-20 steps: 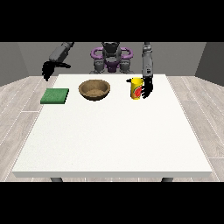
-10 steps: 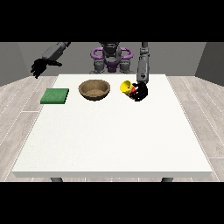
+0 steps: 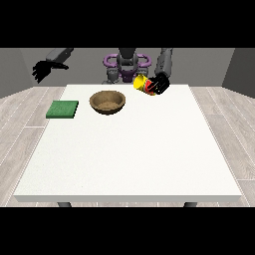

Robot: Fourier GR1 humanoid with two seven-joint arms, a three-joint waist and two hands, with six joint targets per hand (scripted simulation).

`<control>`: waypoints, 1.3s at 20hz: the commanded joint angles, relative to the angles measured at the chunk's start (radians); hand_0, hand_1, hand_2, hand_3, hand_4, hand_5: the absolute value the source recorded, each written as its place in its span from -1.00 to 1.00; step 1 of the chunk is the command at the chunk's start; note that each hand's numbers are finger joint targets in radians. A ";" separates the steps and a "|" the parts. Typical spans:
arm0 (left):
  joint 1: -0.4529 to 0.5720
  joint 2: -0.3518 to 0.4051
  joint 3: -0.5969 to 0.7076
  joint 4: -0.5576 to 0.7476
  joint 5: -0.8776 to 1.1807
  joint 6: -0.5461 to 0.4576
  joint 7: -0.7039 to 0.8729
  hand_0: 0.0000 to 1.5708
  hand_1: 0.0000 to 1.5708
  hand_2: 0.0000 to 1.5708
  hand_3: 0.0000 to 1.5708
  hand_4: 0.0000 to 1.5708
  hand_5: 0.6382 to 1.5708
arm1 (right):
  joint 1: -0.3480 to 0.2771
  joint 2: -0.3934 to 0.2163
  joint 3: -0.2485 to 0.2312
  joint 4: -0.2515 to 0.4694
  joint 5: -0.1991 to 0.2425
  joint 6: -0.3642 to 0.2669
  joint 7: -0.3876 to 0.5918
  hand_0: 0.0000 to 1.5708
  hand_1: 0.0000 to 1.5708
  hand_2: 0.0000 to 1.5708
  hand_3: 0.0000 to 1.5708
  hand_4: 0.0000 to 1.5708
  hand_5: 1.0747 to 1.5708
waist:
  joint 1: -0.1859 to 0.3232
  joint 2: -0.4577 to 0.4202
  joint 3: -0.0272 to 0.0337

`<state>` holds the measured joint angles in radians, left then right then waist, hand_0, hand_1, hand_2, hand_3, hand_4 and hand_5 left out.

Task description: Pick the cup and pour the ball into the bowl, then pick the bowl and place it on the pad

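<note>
white table, far end: wooden bowl, green pad well to its left. above table, right of bowl: yellow cup tipped sideways, gripped by curled fingers of hand at view's right. hand at view's left raised off-table, fingers spread, drooping.

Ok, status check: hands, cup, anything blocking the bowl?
Hand at view's right shut on cup, lifted and tipped. Hand at view's left open, empty, off-table. Bowl and pad unobstructed.
</note>
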<state>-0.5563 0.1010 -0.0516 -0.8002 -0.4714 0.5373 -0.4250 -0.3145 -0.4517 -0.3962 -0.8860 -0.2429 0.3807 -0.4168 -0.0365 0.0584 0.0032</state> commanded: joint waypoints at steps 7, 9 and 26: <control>-0.041 -0.005 -0.126 -0.058 -0.242 -0.004 0.283 0.78 0.78 1.00 1.00 0.42 0.99 | 0.038 0.016 0.014 0.083 0.037 -0.018 -0.059 -1.00 -1.00 -1.00 -1.00 -1.00 0.95 | 0.038 -0.077 -0.0028; -0.037 -0.036 -0.192 -0.080 -0.332 0.021 0.355 0.74 0.74 1.00 1.00 0.45 0.99 | 0.061 -0.039 -0.018 0.158 0.029 0.027 -0.085 -1.00 -1.00 -0.76 -1.00 -1.00 0.94 | 0.087 -0.089 -0.0019; -0.242 -0.101 -0.544 -0.143 -0.761 -0.118 0.849 -0.34 -0.34 1.00 1.00 0.07 1.00 | -0.143 -0.041 0.005 0.258 0.065 -0.067 -0.053 -1.00 -1.00 -1.00 -0.82 -1.00 0.83 | 0.076 -0.028 -0.0022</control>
<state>-0.7573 0.0030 -0.5151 -0.9133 -1.1568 0.4554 0.3393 -0.3931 -0.5004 -0.3971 -0.6485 -0.1907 0.3625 -0.4868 0.0243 0.0041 0.0009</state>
